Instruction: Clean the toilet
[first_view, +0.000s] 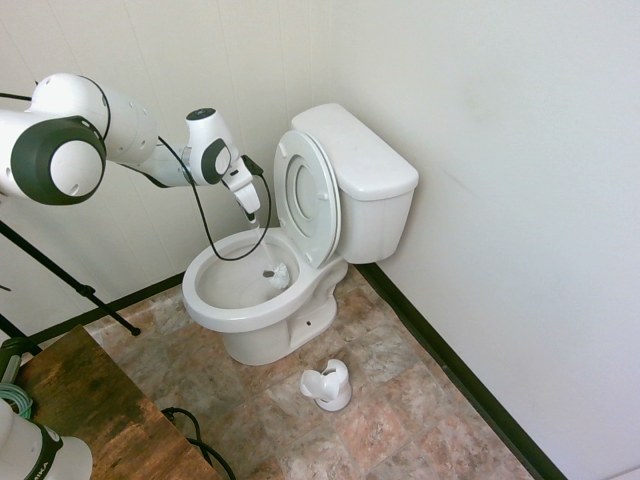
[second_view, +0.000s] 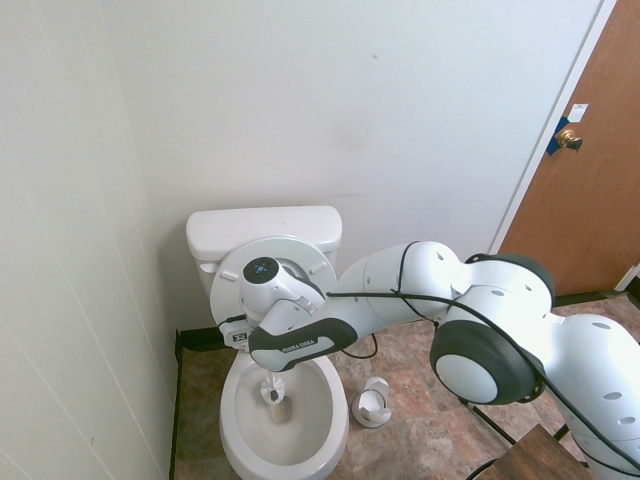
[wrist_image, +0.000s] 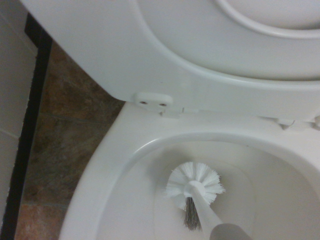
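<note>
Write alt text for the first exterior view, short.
A white robot arm reaches in from the left and holds a toilet brush down inside the open bowl of a white toilet, its gripper just above the rim. The seat and lid stand raised against the tank; an empty brush holder sits on the tiled floor in front.

Home bathroom, toilet (first_view: 300, 250), brush holder (first_view: 328, 385)

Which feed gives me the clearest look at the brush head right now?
The wrist view: the brush head fills the near field inside the toilet bowl, bristles sharp. The first exterior view shows it small, low in the bowl. The second exterior view shows it small too, just below the arm.
</note>
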